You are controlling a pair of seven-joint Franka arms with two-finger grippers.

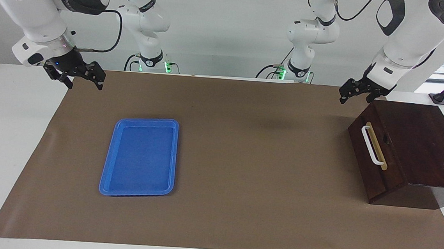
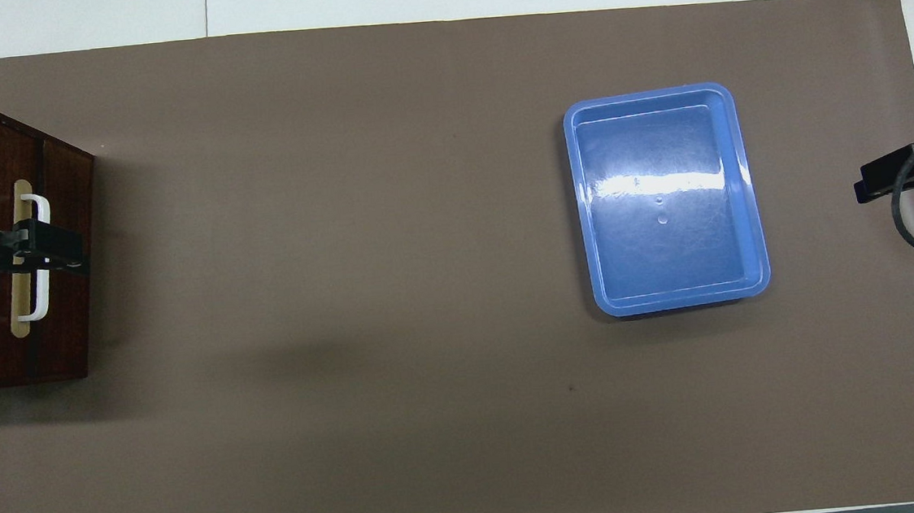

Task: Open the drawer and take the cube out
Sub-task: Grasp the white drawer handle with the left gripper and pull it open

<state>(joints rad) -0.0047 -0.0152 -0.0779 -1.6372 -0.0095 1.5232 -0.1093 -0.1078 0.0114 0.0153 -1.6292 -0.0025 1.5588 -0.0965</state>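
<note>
Facing view, from the grippers outward. Left gripper (image 1: 355,95): black, two fingers spread wide, hanging in the air over the handle side of the drawer (image 1: 375,166) box, touching nothing. Seen overhead, covering the middle of the handle (image 2: 39,257), yet clearly raised above it in the facing view. Right gripper (image 1: 85,80): also black, fingers wide apart, holding nothing, waiting over the edge of the mat (image 1: 243,161) at the right arm's end of the table.

One drawer, at the left arm's end: dark brown, glossy wood with visible grain, a boxy block with a flat top, shut flush. On its front one white bar handle, rounded at both ends, fixed to one tan strip.

One tray (image 1: 141,158), toward the right arm's end and well apart from the drawer: bright blue plastic, rectangular with rounded corners and a raised rim, shiny inside.

One mat: flat, matte brown, covering most of the white table (image 1: 14,125).
</note>
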